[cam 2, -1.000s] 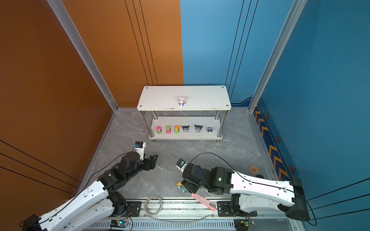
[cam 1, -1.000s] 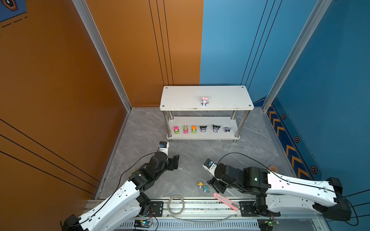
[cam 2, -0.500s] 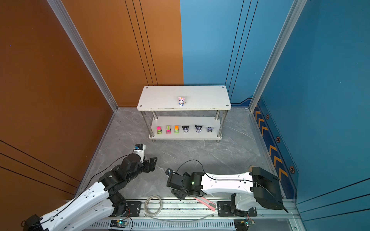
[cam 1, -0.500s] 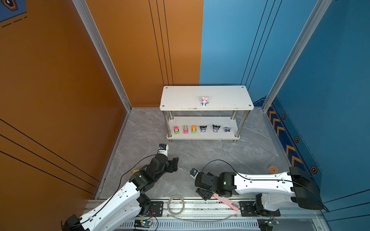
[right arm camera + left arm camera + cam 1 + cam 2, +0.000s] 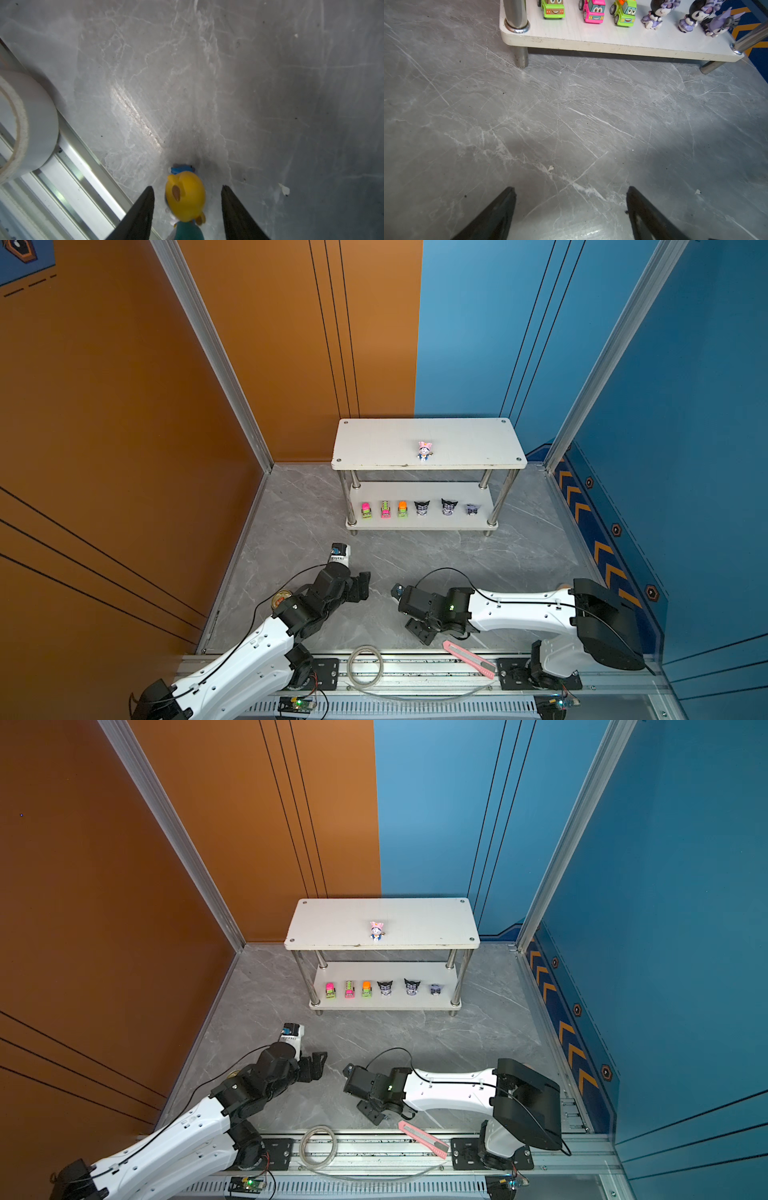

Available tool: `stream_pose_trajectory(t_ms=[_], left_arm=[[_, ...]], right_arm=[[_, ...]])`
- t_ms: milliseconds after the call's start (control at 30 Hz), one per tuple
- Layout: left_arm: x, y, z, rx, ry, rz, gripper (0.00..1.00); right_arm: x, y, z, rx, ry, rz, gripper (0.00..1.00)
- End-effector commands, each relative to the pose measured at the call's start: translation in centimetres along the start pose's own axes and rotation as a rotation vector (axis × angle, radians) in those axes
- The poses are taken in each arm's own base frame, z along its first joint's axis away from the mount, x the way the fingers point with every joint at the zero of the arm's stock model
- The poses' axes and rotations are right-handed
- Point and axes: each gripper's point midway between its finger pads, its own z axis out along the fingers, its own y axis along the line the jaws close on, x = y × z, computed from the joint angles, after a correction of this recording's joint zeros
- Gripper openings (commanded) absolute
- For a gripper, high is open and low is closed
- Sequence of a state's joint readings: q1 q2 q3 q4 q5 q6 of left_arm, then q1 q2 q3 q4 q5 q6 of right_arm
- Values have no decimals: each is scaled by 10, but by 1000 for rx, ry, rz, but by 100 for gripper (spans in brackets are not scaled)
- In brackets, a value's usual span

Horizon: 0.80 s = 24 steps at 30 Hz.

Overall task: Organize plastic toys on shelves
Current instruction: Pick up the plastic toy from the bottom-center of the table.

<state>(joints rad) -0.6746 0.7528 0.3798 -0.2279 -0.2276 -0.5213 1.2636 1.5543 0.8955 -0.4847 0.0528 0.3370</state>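
The shelves (image 5: 465,439) (image 5: 419,915) stand at the back. On the top board stands a pink-hat figurine (image 5: 423,450). The lower board (image 5: 591,38) holds three neon trucks (image 5: 385,509) (image 5: 593,11) and three black-purple figurines (image 5: 449,506) (image 5: 654,14). My right gripper (image 5: 188,188) points down at the floor and stands open around a yellow-hat figurine (image 5: 186,197), with a gap at each finger. A teal toy (image 5: 188,230) lies against it. In both top views the right gripper (image 5: 422,632) hides these toys. My left gripper (image 5: 571,190) (image 5: 361,587) is open and empty above bare floor.
A long pink utility knife (image 5: 469,653) lies by the right gripper at the front rail. A clear coil (image 5: 365,666) (image 5: 25,124) rests on the rail (image 5: 415,672). Orange and blue walls close the sides and the back.
My right arm has swung left and forward and come down over the toys on the floor, and its jaws have narrowed around the yellow-hat figurine. The left arm has hardly moved.
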Motion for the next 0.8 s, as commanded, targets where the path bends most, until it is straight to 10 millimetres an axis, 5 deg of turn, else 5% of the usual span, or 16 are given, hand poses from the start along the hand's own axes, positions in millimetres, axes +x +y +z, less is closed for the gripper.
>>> stream_pose_trajectory(t_ms=[0,533,667,767], left_arm=[[-1,-3,2,13,-8,2,85],[-1,-2,4,4,0,11,85],[-5,-3,4,5,-4,16,85],[-7,-4,4,6,-5,21,85]], right_arm=[[-8,10,2,-43,4,-9,51],[-25,1,-1,-49,-17,-4,22],[-31,-6,-18,-46,-13,-1,20],[-42,-22,-50,-25,-27,16,20]])
